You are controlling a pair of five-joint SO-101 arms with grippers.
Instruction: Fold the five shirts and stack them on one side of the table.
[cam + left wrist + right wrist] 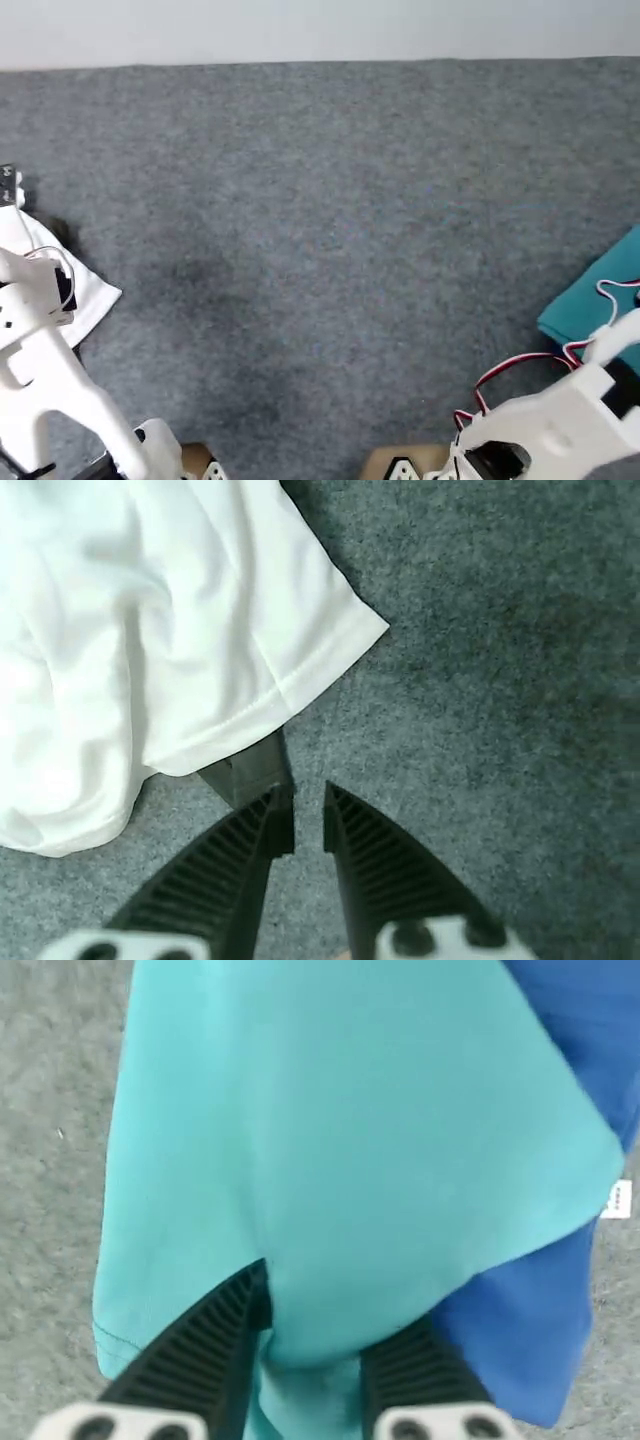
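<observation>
A grey felt table (330,220) is seen, a white fabric shirt (95,295) laid at its left edge, a teal fabric shirt (590,300) at the right. The left gripper (308,805) is held narrowly parted and empty by the white hem; teal cloth is pinched by the right gripper (305,1345).

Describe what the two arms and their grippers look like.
The left arm and right arm are blocky white plastic. Looping red-and-white wires run off the right one. The left gripper and right gripper have black, ribbed, tapering fingers on white bases.
</observation>
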